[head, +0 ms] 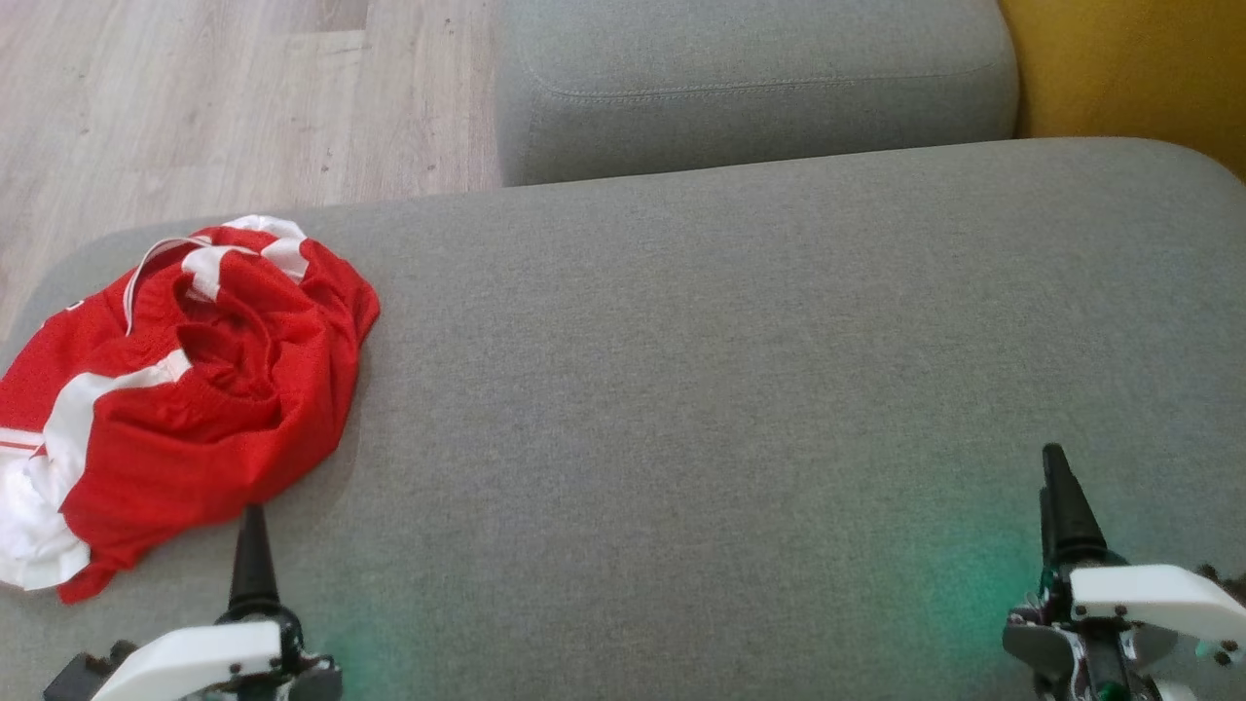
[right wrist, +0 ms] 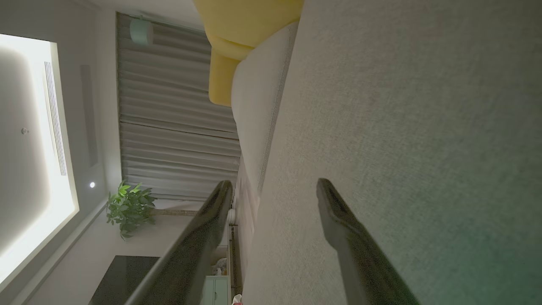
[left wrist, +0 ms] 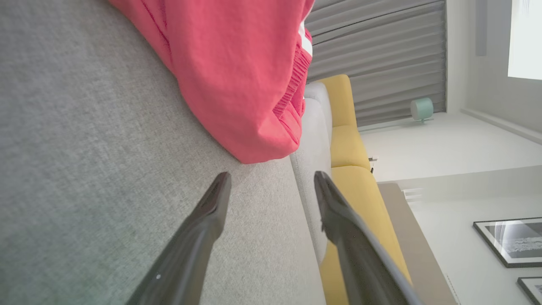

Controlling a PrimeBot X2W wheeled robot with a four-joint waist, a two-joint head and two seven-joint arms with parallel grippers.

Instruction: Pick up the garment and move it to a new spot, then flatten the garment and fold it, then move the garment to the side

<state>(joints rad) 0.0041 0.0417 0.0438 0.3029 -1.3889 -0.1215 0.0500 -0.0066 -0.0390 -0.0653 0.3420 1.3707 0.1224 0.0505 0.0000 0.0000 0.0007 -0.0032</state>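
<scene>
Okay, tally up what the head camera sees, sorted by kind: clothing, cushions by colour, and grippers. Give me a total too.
Clothing: 1, the crumpled red and white garment
Grey cushions: 2, the large grey cushion under it and the smaller grey cushion behind
Yellow cushions: 1, the yellow cushion
Grippers: 2, left gripper and right gripper, both open
Total: 6

The left gripper [left wrist: 271,178] has its two dark fingers [left wrist: 199,237] spread apart with nothing between them, tips just short of the red garment [left wrist: 237,76]. The garment lies bunched on the grey cushion [left wrist: 84,169]. Beyond the garment are a yellow seat [left wrist: 348,146], grey pleated curtains [left wrist: 381,63] and a small teal round object [left wrist: 422,109].
</scene>
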